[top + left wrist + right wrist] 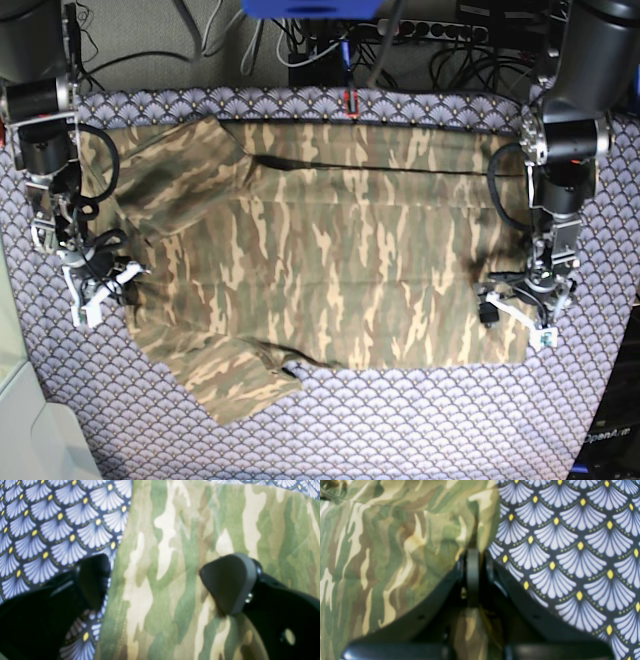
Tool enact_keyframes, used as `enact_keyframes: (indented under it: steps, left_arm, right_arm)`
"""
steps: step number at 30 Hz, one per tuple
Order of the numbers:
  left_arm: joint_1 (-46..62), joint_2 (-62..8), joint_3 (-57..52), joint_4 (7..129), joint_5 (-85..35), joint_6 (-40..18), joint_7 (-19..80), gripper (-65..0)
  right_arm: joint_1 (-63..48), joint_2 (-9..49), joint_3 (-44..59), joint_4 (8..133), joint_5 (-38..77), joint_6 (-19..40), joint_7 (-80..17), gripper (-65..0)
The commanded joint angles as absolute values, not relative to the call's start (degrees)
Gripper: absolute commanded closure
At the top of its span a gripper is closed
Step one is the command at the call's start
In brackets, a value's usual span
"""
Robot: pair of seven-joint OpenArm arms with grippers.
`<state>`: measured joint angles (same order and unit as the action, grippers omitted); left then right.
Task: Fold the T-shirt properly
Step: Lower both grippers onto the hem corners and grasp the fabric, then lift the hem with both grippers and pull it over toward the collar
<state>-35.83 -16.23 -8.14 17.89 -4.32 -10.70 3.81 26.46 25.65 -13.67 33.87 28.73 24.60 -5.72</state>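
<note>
T-shirt spread on the counter, one arm at each end

T-shirt point(320, 265), in camouflage print, lies spread on the counter, which is covered by a scallop-patterned tablecloth point(420, 425). Its long axis runs left to right across the base view. The sleeves are at the left of that view: one point(165, 160) near the far edge, one point(235, 380) near the front edge and angled out. The hem end lies at the right of the view, so the shirt's top points toward the right arm's side. A dark crease runs along the cloth near the far edge.

Right gripper point(95, 280) sits at the sleeve end. In the right wrist view its jaws are closed together on the T-shirt's edge point(472, 530), with cloth bunched above and below the fingers point(472, 570) and tablecloth point(570, 555) to one side.

Left gripper point(525, 300) is at the hem end, near the front corner. In the left wrist view its jaws stand wide apart: one finger point(93, 577) is over the tablecloth point(50, 530) just beside the stitched edge of the cloth, the other finger point(228, 582) over the T-shirt point(175, 567). Nothing is gripped between them.
</note>
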Motion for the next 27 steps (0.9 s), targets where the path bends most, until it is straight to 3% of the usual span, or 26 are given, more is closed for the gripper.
enact_keyframes:
  steps: [1,8,9,13,16,18,27]
  left_arm:
    - [-36.26,-16.57,-8.04,17.89,-3.12,-10.68,6.55,-65.0]
    - [-36.18,-16.84,-7.96,17.89,-3.12,-11.47,6.55,-65.0]
    - [-36.18,-16.84,-7.96,17.89,-3.12,-12.0,6.55,-62.0]
    - [-36.18,-16.84,-8.04,17.8,-3.12,-12.62,6.55,-26.7]
    - [-36.18,-16.84,-8.13,17.8,-3.47,-6.29,6.55,-1.9]
    - [-36.18,-16.84,-8.13,17.8,-3.56,-3.56,6.55,-0.2]
    - [-36.18,-16.84,-8.22,18.42,-3.65,-3.38,6.46,-0.5]
  right_arm:
    - [27.21,26.15,-13.67,34.24,28.09,24.92,-7.08,0.0]
    - [27.12,26.15,-13.67,34.24,28.09,24.92,-7.08,0.0]
    - [27.12,26.15,-13.67,34.24,28.09,24.92,-7.08,0.0]
    - [27.12,26.15,-13.67,34.24,28.09,24.92,-7.08,0.0]
    - [27.12,26.15,-13.67,34.24,28.09,24.92,-7.08,0.0]
    - [27.12,26.15,-13.67,34.24,28.09,24.92,-7.16,0.0]
    - [26.24,26.33,-13.58,37.14,28.09,25.1,-6.73,0.0]
